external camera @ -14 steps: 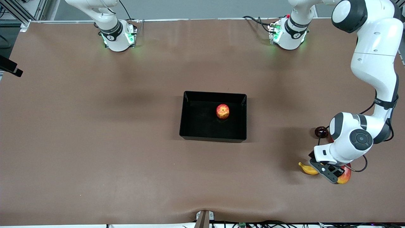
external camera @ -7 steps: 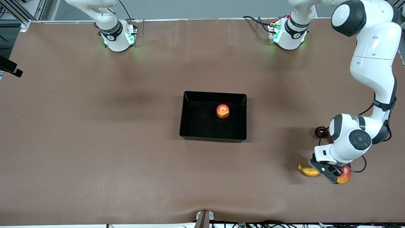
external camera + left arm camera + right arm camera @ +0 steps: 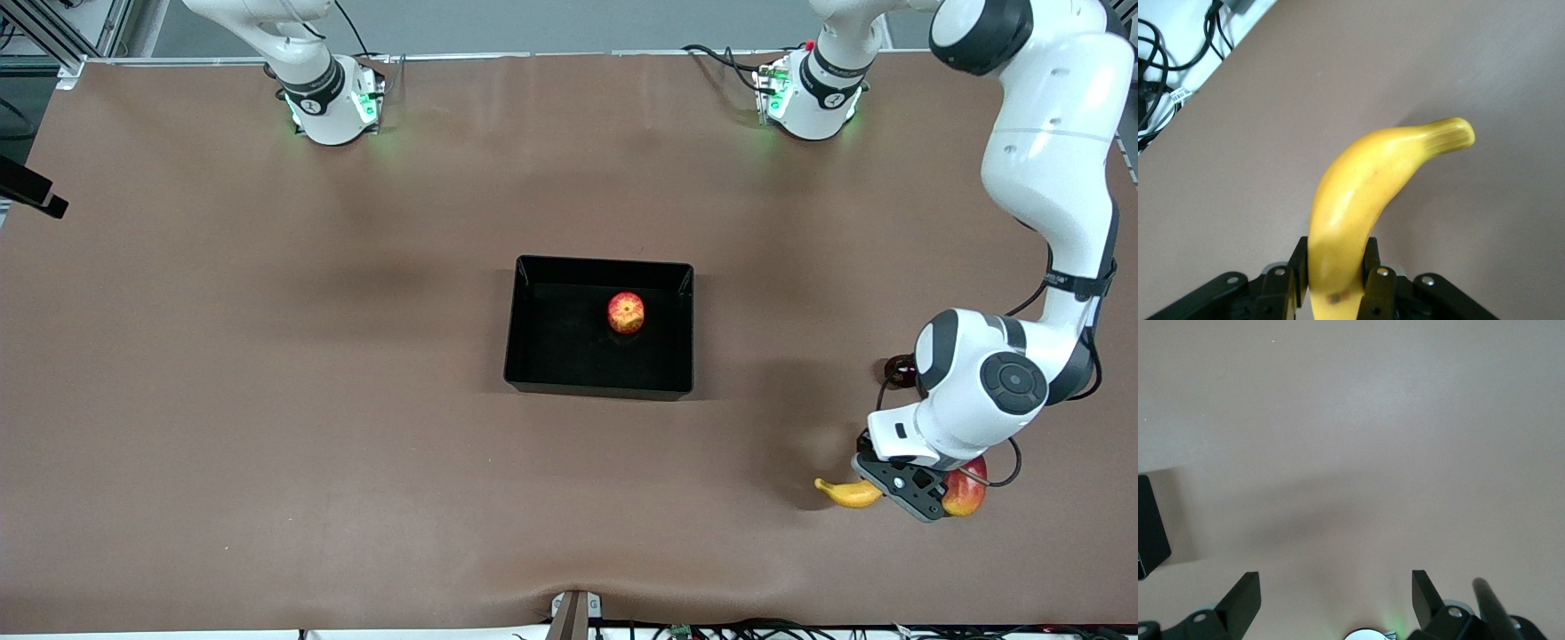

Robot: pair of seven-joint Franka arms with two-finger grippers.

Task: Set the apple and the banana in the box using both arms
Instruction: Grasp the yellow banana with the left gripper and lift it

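Note:
The apple (image 3: 626, 312) lies inside the black box (image 3: 605, 263) at the table's middle. My left gripper (image 3: 900, 491) is shut on the yellow banana (image 3: 846, 493) near the left arm's end of the table. In the left wrist view the banana (image 3: 1358, 193) sticks out from between the black fingers (image 3: 1371, 257), which press on both its sides, and it casts a shadow on the brown table. My right gripper (image 3: 1336, 583) is open over bare table with nothing between its fingers. Its tip shows at the left edge of the front view.
A red-and-yellow oval fruit (image 3: 967, 491) lies right beside the left gripper. A dark round thing (image 3: 898, 369) sits partly under the left arm. A corner of the box (image 3: 1148, 527) shows in the right wrist view. The table's front edge is near the banana.
The left gripper has shut on the banana. Hand and banana have shifted a little away from the oval fruit, and the left arm's upper part has swung slightly.

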